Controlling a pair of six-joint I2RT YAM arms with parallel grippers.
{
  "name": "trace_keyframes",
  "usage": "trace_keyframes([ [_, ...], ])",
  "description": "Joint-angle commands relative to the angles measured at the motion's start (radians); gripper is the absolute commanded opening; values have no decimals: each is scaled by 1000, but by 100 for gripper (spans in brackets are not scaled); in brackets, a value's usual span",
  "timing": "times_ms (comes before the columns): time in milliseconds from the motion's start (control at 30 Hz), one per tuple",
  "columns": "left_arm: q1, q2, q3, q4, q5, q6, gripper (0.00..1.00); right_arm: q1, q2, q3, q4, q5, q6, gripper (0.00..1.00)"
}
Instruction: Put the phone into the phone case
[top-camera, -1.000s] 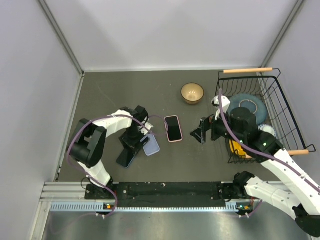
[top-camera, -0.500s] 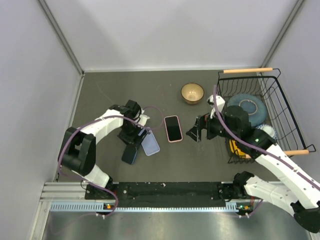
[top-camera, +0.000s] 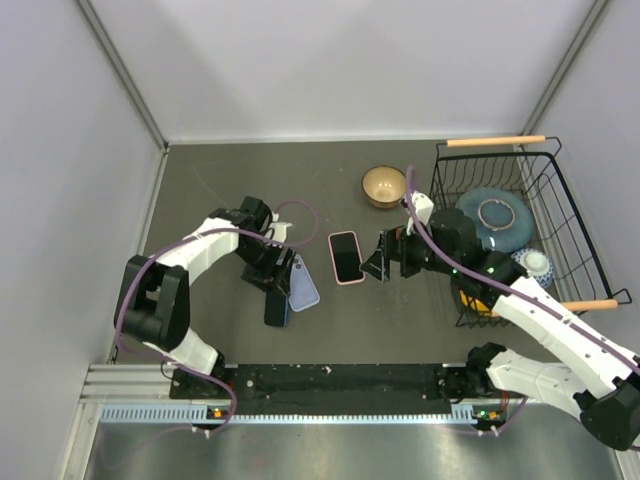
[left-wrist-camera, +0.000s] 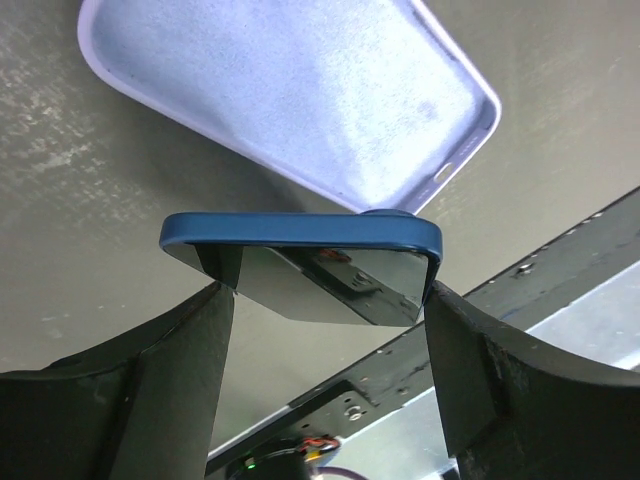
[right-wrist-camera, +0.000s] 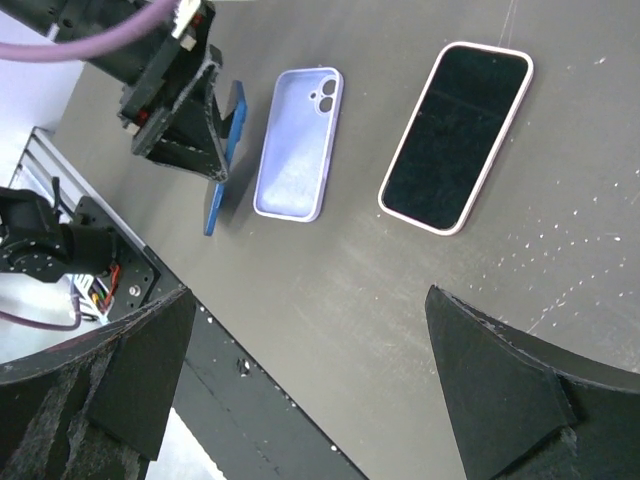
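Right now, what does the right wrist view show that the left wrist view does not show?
Only the right wrist view shows the pink-rimmed phone lying flat, screen up, apart from the lilac case. Only the left wrist view shows the glossy screen of the blue phone and the fingers of the left gripper against its two sides. Both show the lilac case, open side up, and the blue phone held on edge beside it by the left gripper.

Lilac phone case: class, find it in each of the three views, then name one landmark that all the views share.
Top external: the lilac phone case lies left of centre.
Left wrist: the case fills the top, hollow side up.
Right wrist: the case sits upper middle.
Shared landmark: the blue phone, on edge beside the case.
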Motion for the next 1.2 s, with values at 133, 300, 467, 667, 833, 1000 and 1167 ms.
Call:
trace_keyframes([
  [133, 24, 10, 1, 67, 221, -124, 0, 20, 79, -37, 71, -13, 36, 96],
  [300, 25, 1, 9, 66, 264, -124, 0, 20, 81, -58, 85, -5, 33, 96],
  [467, 50, 15, 0, 128, 328, -191, 0, 23, 90, -47, 91, -27, 30, 96],
  [667, 68, 27, 55, 113, 275, -199, 1, 22, 88, -41, 91, -22, 28, 96],
  [833, 166, -85, 31, 216, 112, -283, 34, 97, 150, -26, 93, 47, 62, 94],
  [1000, 264, -261, -43, 251, -142, -334, 78, 221, 260, 29, 105, 186, 116, 93],
  [1167, 358, -448, -133, 339, -284, -368, 99, 380, 464, 144, 116, 399, 194, 94],
])
